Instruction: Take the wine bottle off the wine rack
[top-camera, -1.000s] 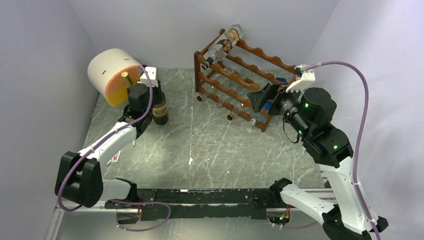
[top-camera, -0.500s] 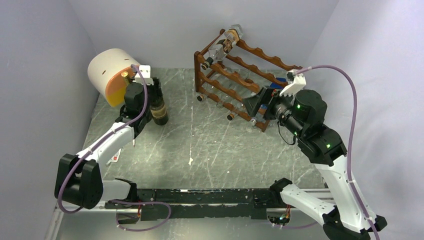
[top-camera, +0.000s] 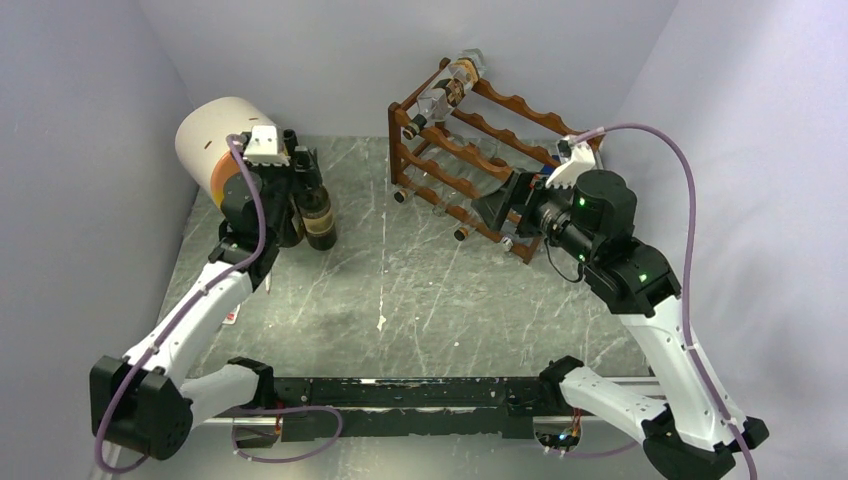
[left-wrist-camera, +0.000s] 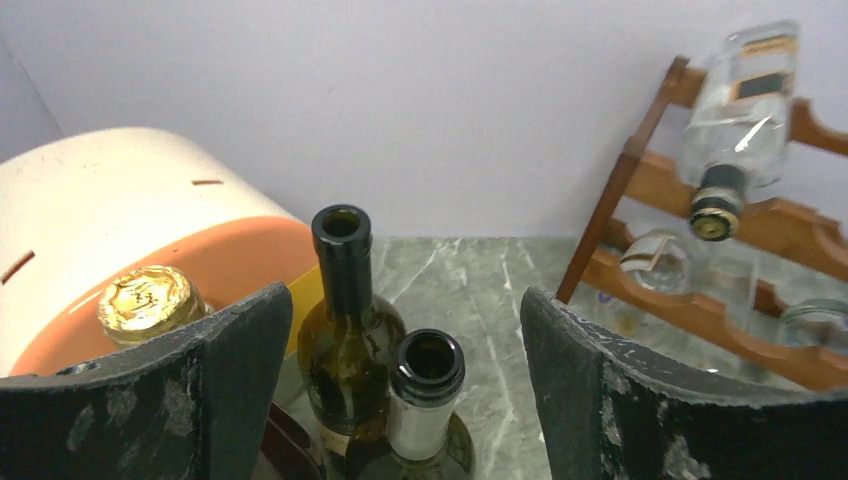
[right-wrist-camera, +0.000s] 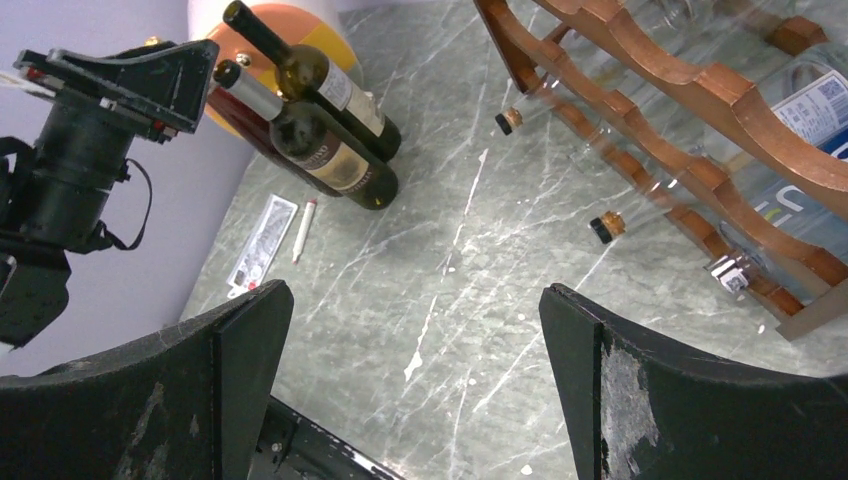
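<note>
The reddish-brown wine rack (top-camera: 470, 150) stands at the back right, holding clear bottles; one lies on its top tier (left-wrist-camera: 738, 110). Three dark wine bottles (top-camera: 318, 215) stand upright on the table at the left. In the left wrist view the nearer wine bottle (left-wrist-camera: 425, 400), with a pale neck band, sits below and between the fingers of my left gripper (left-wrist-camera: 400, 295), which is open and apart from it. My right gripper (top-camera: 495, 210) hovers open and holding nothing in front of the rack's (right-wrist-camera: 680, 130) lower right corner.
A cream and orange cylinder (top-camera: 215, 145) lies by the left wall, with a gold-foil bottle top (left-wrist-camera: 150, 300) in front of it. A card and a pen (right-wrist-camera: 270, 235) lie on the table. Corked bottle necks (right-wrist-camera: 606, 226) stick out of the rack.
My left gripper has opened, letting go of the standing wine bottle, and has drawn up and left. The right arm has moved slightly left and down.
</note>
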